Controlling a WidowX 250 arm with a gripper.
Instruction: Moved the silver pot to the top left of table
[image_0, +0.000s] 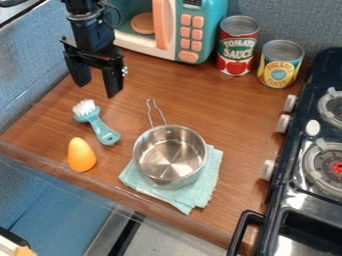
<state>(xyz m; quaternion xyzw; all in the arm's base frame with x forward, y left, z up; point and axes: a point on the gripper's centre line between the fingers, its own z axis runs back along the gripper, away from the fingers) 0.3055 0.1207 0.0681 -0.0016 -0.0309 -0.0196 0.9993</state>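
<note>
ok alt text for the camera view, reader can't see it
A silver pot sits on a teal cloth on a wooden counter, stove at right; the robot's open end effector hangs at upper left, beyond a brush and orange egg-shaped object.

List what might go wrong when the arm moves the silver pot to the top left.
The silver pot rests on the teal cloth, which might drag along. The brush lies near the likely path, so a low carry could knock it. The pot's thin wire handle might twist if gripped, tilting the pot.
</note>
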